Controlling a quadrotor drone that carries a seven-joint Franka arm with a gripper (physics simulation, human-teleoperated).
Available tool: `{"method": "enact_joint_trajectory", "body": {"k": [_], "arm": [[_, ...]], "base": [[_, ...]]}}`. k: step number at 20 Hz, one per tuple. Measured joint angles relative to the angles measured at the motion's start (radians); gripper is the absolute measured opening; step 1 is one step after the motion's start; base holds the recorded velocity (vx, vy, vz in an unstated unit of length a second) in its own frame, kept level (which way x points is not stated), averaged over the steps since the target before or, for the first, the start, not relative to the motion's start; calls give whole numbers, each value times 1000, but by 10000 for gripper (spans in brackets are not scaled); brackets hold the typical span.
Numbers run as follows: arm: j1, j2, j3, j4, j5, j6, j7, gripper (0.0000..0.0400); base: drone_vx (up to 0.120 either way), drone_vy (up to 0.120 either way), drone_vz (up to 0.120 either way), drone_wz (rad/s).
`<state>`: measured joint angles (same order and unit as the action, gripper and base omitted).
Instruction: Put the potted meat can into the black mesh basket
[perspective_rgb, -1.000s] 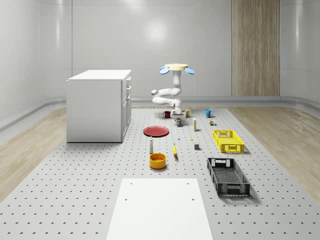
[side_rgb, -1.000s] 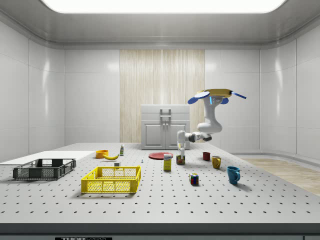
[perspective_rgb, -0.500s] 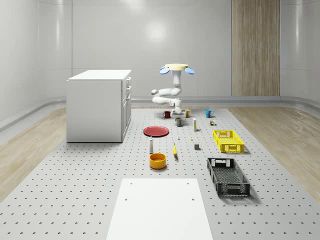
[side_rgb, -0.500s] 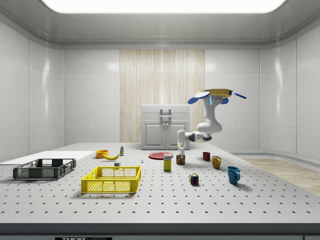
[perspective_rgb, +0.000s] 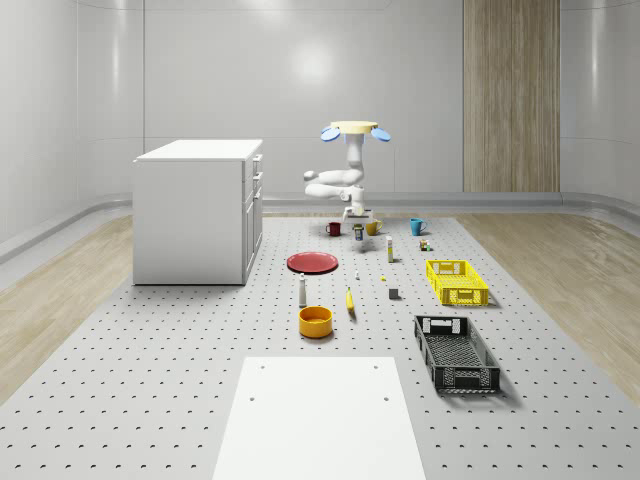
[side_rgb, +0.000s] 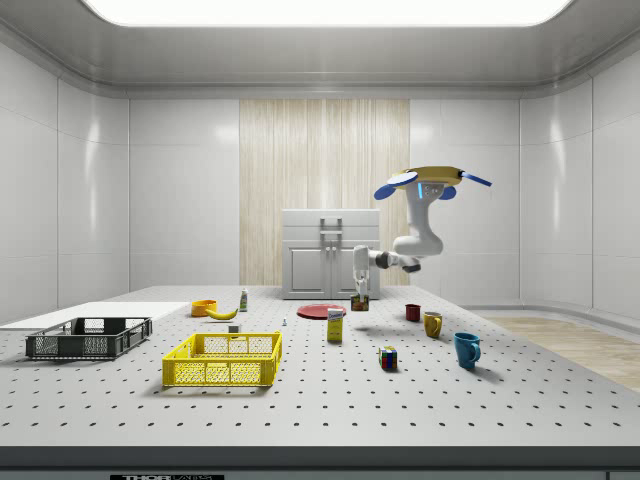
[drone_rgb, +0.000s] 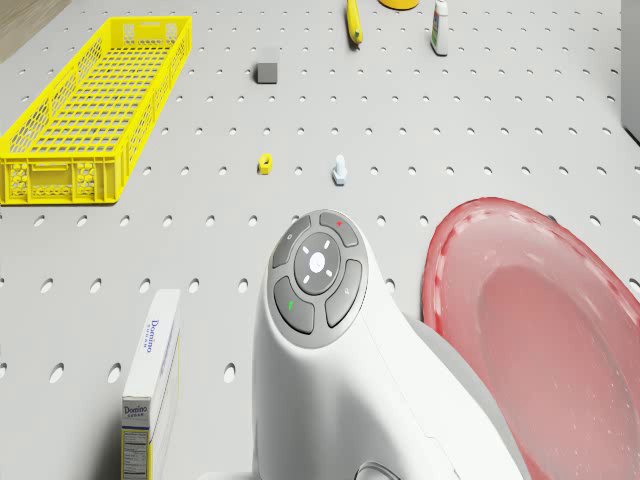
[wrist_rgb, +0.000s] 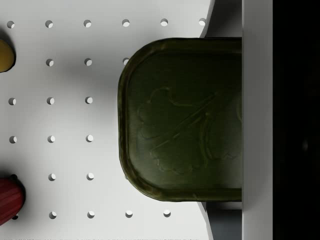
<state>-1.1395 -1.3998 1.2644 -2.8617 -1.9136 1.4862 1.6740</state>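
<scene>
Half done at best: with tool (side_rgb: 360, 297) clamped on the can (wrist_rgb: 180, 120), clear of the desk (side_rgb: 400, 400) near the plate (side_rgb: 322, 312) under the hovering drone (side_rgb: 432, 181), carry level past the crate (side_rgb: 222, 360), then lower well inside the far-off basket (side_rgb: 88, 338) before releasing.

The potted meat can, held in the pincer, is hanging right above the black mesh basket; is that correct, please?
Not quite: the potted meat can, held in the pincer, hangs above the table near the red plate, far from the black mesh basket, as the side view shows. The drone hovers nearby.
</scene>
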Motion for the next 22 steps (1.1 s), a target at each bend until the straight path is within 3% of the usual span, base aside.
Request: {"method": "enact_joint_trajectory", "body": {"k": [4, 8, 22], "arm": [[-3, -7, 10, -1, 11, 3, 3, 286], [-5, -14, 14, -1, 18, 9, 5, 285], [-13, -38, 21, 0, 31, 31, 18, 285]], "base": [[120, 120, 120, 0], [120, 110, 10, 0], [120, 0, 0, 0]]}}
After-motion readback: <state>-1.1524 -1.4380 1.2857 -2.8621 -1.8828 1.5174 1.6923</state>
